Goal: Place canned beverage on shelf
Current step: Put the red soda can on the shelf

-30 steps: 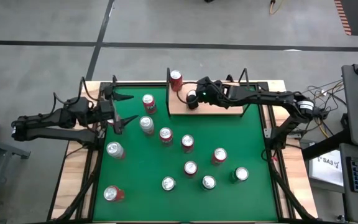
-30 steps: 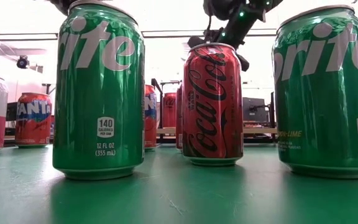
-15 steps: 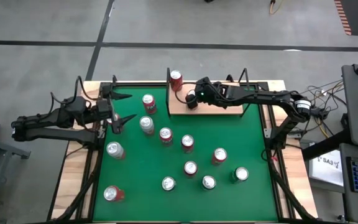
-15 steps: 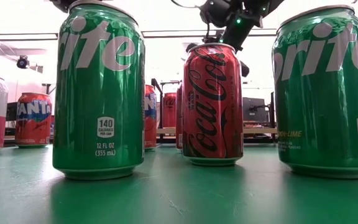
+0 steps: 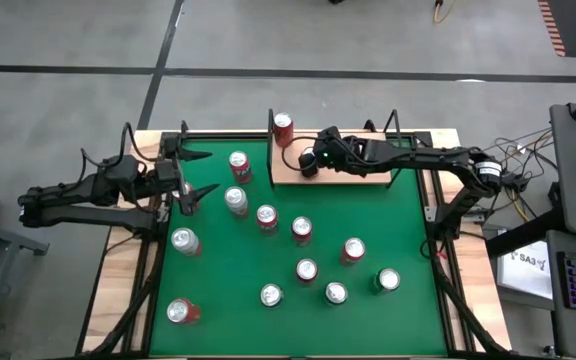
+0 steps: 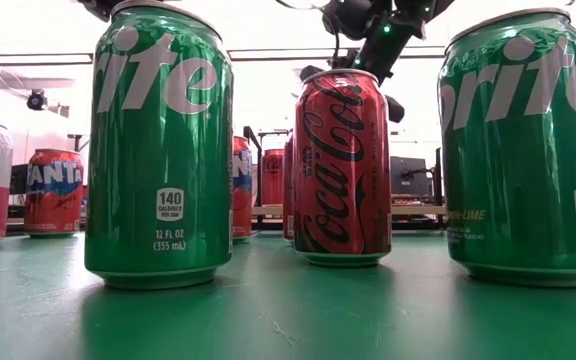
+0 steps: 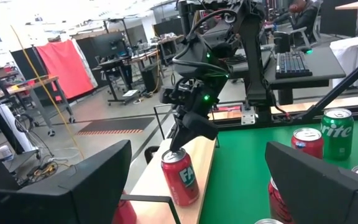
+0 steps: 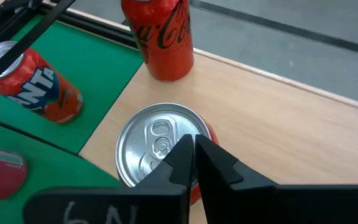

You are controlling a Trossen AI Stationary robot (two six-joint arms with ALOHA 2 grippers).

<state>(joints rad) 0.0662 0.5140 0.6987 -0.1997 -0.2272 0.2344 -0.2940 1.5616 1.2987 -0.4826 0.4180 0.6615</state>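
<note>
From above I see a large green felt tabletop [image 5: 218, 290] with many upright drink cans scattered across it. At its far edge sits the shelf [image 5: 353, 170], a small flat board of light tan wood with thin black metal uprights at its ends.

Two cans stand on that shelf. A red Coca-Cola can [image 5: 283, 124] stands at the shelf's left end, by the upright there. Just beside it, nearer the green felt, stands a second red can with a silver top [image 8: 160, 152]; from above it is mostly hidden under my right gripper [image 5: 311, 158].

My right gripper [image 8: 194, 158] hangs directly over that second can's lid, its two dark fingers pressed together with nothing between them. I cannot tell whether the fingertips touch the lid. The left wrist camera shows the same gripper [image 7: 180, 140] pointing down at the red can [image 7: 180, 176] on the wooden board.

My left gripper [image 5: 200, 172] waits over the table's left edge, its fingers spread wide and empty, near an orange-red Fanta can [image 5: 239, 164] and a silver-topped can [image 5: 236, 200].

At table height, two green Sprite cans [image 6: 158, 145] and a red Coca-Cola can [image 6: 342, 165] fill the foreground.
</note>
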